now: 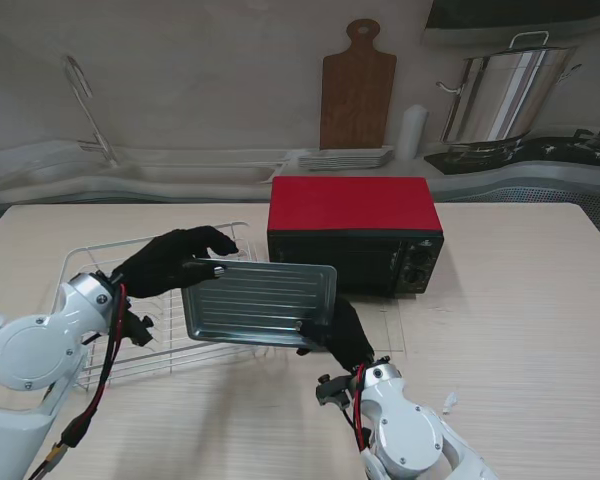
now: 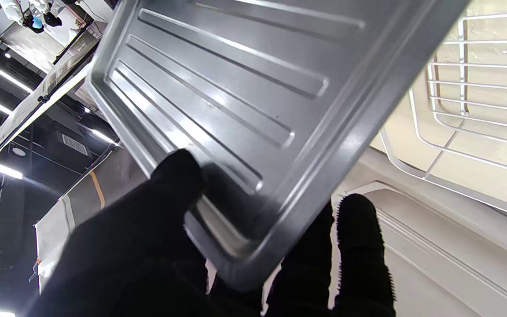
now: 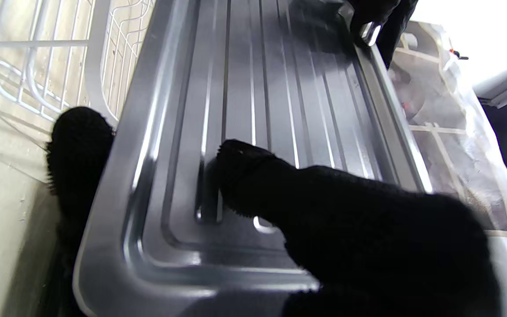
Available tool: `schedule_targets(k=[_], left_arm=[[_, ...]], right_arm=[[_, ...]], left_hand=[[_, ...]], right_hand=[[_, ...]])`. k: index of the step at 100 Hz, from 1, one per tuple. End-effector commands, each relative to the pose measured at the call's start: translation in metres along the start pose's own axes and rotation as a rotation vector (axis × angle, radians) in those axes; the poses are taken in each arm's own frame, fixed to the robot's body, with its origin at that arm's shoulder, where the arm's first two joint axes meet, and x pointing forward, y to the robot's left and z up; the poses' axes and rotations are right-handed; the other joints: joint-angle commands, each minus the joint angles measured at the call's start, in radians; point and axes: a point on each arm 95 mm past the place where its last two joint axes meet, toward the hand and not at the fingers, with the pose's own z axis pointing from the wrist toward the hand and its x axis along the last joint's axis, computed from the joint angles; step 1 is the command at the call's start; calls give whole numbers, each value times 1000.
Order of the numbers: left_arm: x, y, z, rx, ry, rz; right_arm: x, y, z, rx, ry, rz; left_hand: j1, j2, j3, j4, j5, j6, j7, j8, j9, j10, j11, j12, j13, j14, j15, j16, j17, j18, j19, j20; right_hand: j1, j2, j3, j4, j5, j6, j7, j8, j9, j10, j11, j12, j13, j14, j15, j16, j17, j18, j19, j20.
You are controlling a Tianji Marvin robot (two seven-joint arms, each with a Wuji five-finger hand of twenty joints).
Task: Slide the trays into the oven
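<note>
A ribbed grey metal tray (image 1: 260, 302) hangs tilted above the table, in front of the red oven (image 1: 354, 232). My left hand (image 1: 173, 259) is opening at its far left corner, thumb on the ribbed face and fingers behind the rim. My right hand (image 1: 342, 334) pinches the near right corner the same way. In the left wrist view the tray (image 2: 244, 97) fills the picture with my gloved left hand (image 2: 156, 246) on it. In the right wrist view my right hand (image 3: 359, 229) presses its thumb on the tray (image 3: 262, 105). The oven's glass door lies folded down flat on the table.
A white wire rack (image 1: 130, 320) lies on the table under and left of the tray. Behind the oven stand a wooden cutting board (image 1: 357, 90), stacked plates (image 1: 346, 158) and a steel pot (image 1: 500, 95). A faucet (image 1: 85, 105) is at the back left.
</note>
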Motion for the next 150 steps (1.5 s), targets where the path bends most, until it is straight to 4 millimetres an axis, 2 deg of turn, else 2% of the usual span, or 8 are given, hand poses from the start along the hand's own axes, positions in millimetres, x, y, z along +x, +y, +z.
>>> schedule_targets(k=[1, 17, 33, 58, 66, 82, 112, 150], left_arm=[[-1, 2, -1, -20, 4, -8], [-4, 2, -3, -24, 10, -6], [-7, 2, -5, -1, 11, -11], [-11, 4, -10, 113, -16, 36], [-15, 6, -11, 150, -26, 71], [-21, 11, -10, 191, -43, 149], [-27, 25, -5, 232, -42, 308], [-31, 50, 9, 137, -24, 377]], right_arm=[[2, -8, 0, 5, 0, 20], [5, -7, 2, -10, -43, 83], [6, -3, 4, -18, -89, 133], [10, 12, 3, -32, -149, 159], [11, 19, 2, -48, -165, 164], [13, 34, 2, -96, -195, 179], [12, 64, -7, -153, -258, 182], [-3, 90, -17, -200, -366, 216]], left_hand=[[-69, 39, -3, 44, -51, 16, -38, -33, -55, 4, -19, -34, -45, -25, -49, -25, -31, -21, -46, -21], [-186, 0, -61, 25, -103, 26, -126, -96, -143, -11, -85, -83, -117, -43, -134, -69, -77, -23, -148, -38], [-259, 17, -118, 13, -140, 26, -188, -136, -203, -21, -148, -123, -174, -53, -203, -96, -119, -35, -243, -42], [-274, 97, -220, 20, -115, -2, -309, -248, -212, -22, -263, -232, -218, -59, -346, -186, -144, -49, -443, -55], [-254, 140, -299, 34, -110, -17, -322, -268, -214, -22, -281, -246, -226, -58, -365, -197, -147, -47, -496, -48], [-247, 187, -351, 43, -105, -11, -360, -305, -218, -19, -308, -265, -246, -65, -394, -210, -152, -50, -574, -55], [-241, 200, -391, 50, -110, -20, -362, -321, -222, -25, -314, -269, -264, -80, -414, -223, -134, -54, -705, -48], [-246, 222, -412, 53, -140, -29, -365, -327, -262, -42, -316, -273, -299, -114, -434, -242, -132, -81, -819, -42]], right_hand=[[69, 23, 105, -13, 131, -42, 160, 5, 50, 19, 12, -12, 53, 32, 20, 1, 36, -32, 58, 19], [70, 20, 107, -12, 125, -31, 163, -18, 50, 31, 11, -12, 58, 44, 23, -6, 39, -24, 71, 20], [70, 20, 107, -11, 120, -25, 168, -35, 47, 37, 11, -12, 61, 48, 29, -11, 41, -22, 80, 22], [68, 29, 102, -15, 89, -17, 154, -54, 26, 44, 12, -6, 53, 43, 30, -18, 38, -29, 74, 19], [67, 34, 100, -16, 81, -13, 148, -58, 13, 44, 13, -2, 47, 39, 25, -21, 35, -33, 67, 16], [68, 34, 99, -15, 77, -7, 144, -60, 4, 52, 19, 3, 46, 43, 22, -24, 36, -30, 61, 16], [67, 39, 100, -14, 69, 6, 143, -69, -3, 63, 21, 5, 48, 50, 26, -25, 38, -24, 71, 19], [69, 41, 99, -16, 67, 8, 146, -70, -8, 65, 30, 9, 47, 52, 33, -24, 39, -25, 71, 19]])
